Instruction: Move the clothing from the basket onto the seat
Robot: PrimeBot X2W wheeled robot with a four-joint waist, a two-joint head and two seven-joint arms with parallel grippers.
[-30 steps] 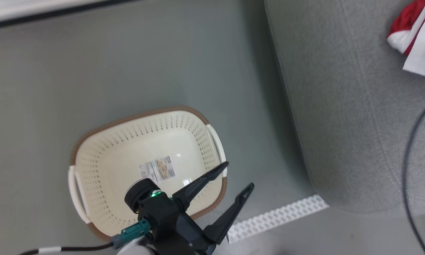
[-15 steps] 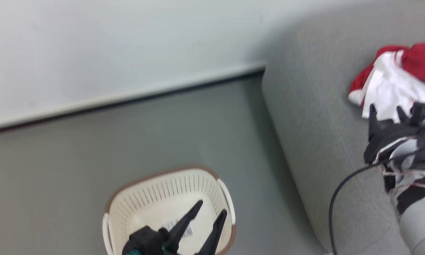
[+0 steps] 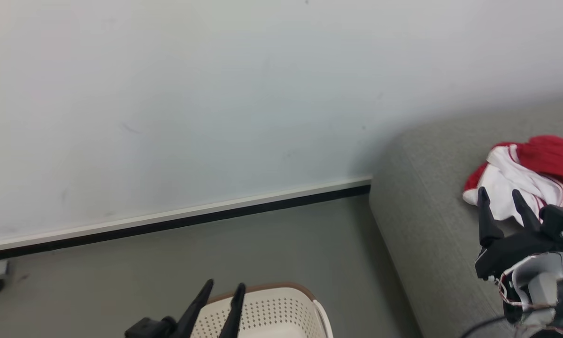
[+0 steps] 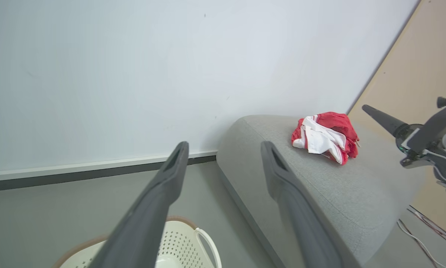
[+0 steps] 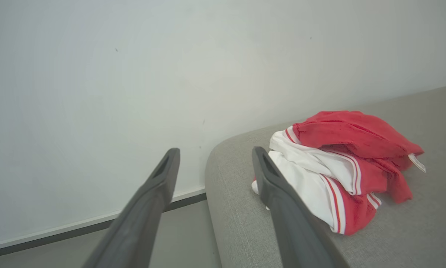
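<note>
The red-and-white clothing (image 3: 520,180) lies heaped on the grey seat (image 3: 422,225), just beyond the fingertips of the right gripper (image 3: 499,191), whose jaws stand parted and hold nothing. The left gripper (image 3: 225,284) hangs over the cream basket (image 3: 281,307) on the floor (image 3: 286,234), well apart from the heap, its jaws also spread and empty.

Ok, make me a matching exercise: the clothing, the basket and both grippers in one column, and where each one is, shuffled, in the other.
Things
1. clothing
2. basket
3. left gripper
4. right gripper

Places
A. open, over the seat, fingers toward the red and white heap
B. standing on the floor beside the seat
C. heaped on the grey seat
D. open, near the basket's brown rim

Pairs: 1-C, 2-B, 3-D, 4-A
</note>
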